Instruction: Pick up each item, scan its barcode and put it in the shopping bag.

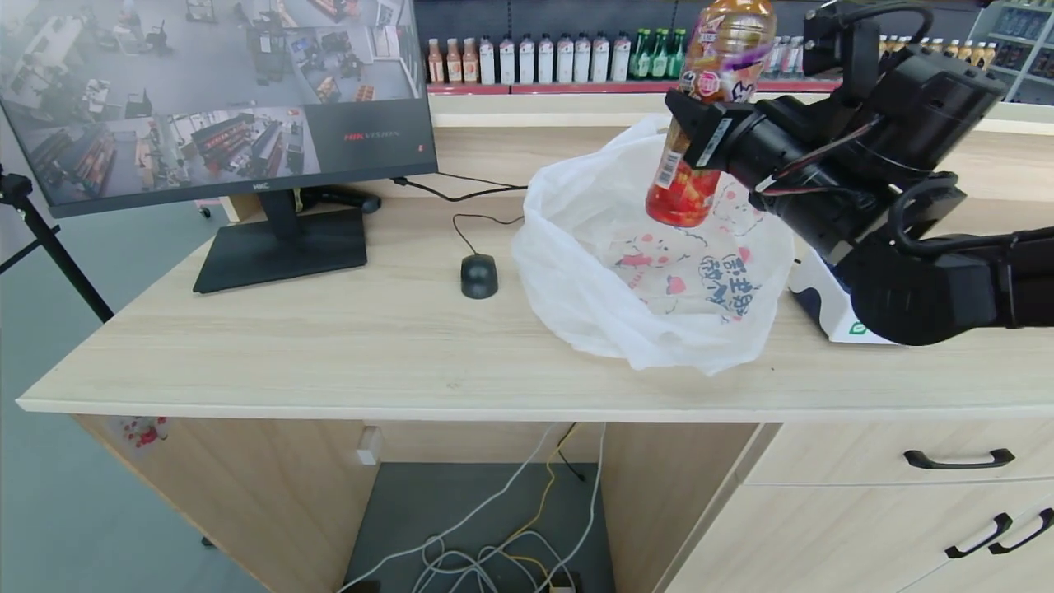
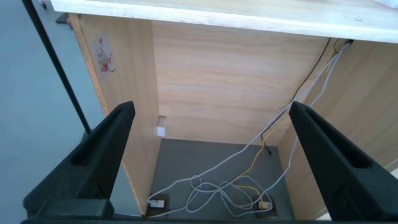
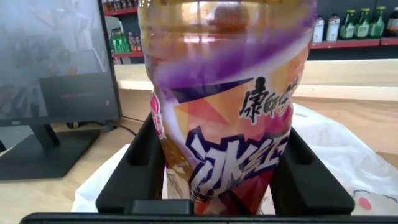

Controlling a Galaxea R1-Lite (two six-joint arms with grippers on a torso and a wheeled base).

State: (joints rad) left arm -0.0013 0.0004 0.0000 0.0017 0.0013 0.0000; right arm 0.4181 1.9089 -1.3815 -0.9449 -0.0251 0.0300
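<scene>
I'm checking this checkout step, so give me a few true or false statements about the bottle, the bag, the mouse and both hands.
1. The right hand grips a bottle. True.
2. The bottle lies inside the bag. False: it is held roughly upright in the air over the bag.
3. The left hand is open and empty. True.
4. The mouse sits to the right of the bag. False: it sits to the bag's left, between the bag and the monitor.

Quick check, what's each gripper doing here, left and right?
Left gripper: open, empty.
Right gripper: shut on the bottle, above the bag.
</scene>
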